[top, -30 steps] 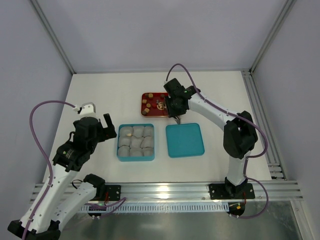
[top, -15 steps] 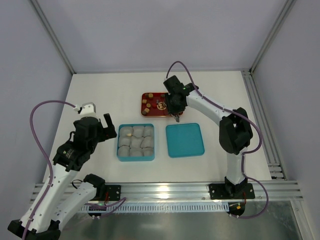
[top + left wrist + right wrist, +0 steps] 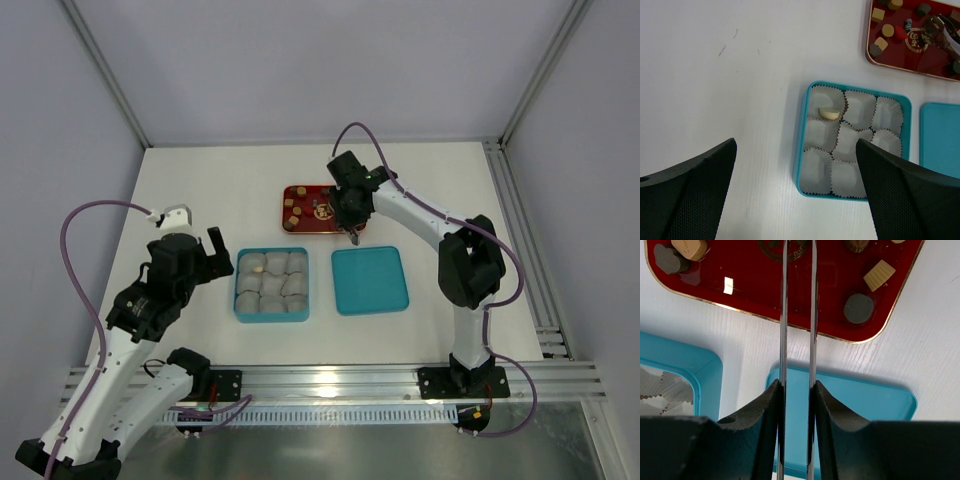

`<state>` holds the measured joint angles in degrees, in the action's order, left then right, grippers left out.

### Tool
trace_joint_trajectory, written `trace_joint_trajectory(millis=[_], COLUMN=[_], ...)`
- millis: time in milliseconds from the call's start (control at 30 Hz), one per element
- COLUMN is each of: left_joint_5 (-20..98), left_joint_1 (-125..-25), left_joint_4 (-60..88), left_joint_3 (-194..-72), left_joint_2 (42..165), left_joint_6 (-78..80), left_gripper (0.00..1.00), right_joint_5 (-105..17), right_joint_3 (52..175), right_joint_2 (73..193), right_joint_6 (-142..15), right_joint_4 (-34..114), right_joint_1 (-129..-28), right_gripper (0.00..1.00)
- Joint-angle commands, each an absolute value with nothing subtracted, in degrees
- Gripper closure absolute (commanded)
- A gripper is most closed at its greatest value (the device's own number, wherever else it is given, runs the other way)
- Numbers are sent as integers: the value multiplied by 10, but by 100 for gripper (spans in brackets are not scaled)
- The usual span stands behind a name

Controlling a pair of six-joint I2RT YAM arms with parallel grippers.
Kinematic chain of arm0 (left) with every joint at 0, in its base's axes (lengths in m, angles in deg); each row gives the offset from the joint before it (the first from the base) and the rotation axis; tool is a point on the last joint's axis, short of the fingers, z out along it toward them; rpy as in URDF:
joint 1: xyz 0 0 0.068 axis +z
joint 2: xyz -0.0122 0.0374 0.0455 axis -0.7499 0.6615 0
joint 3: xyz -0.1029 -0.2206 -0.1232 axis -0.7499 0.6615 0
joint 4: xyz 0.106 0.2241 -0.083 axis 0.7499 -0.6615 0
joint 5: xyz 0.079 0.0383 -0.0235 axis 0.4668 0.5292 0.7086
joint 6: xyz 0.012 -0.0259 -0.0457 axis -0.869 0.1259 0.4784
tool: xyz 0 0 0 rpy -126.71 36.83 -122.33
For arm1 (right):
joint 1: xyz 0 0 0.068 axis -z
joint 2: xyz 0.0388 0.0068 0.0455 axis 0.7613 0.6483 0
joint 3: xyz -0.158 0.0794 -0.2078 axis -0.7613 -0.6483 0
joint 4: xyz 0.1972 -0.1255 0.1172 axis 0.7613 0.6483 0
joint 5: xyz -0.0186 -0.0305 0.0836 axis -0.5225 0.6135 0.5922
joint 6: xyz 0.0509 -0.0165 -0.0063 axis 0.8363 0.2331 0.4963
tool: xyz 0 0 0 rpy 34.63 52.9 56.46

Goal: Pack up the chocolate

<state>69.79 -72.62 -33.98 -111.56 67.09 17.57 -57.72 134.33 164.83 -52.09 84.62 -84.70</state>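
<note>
Right wrist view has the right gripper pinched narrow on tweezers pointing straight over the red tray, with the nearest chocolate sitting just right of the blades, nothing visibly between them, so this arm's way closer than the left one.

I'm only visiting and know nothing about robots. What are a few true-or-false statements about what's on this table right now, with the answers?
1. The teal box holds just one chocolate, cream-white, in a corner paper cup. True.
2. The teal lid is closed over the box. False: it lies flat beside the box.
3. The right gripper holds tweezers in its jaws, reaching over the red tray. True.
4. The left gripper clamps a chocolate. False: its jaws stand open and empty.
5. The red tray is bare. False: several chocolates lie on it.
</note>
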Motion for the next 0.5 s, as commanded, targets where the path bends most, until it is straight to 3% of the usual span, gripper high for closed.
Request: trace_joint_trajectory(millis=[0, 467], left_joint_5=[699, 698], left_joint_1=[-728, -728], left_joint_4=[-327, -327], left_joint_3=[-1121, -1121], left_joint_2=[670, 668], left_joint_6=[179, 179], left_gripper=[0, 0], right_joint_5=[-574, -573], right_joint_3=[1368, 1356], right_joint_2=[1622, 1578], right_joint_6=[-524, -529], right_joint_4=[842, 854], right_joint_1=[-845, -846], right_gripper=[70, 71])
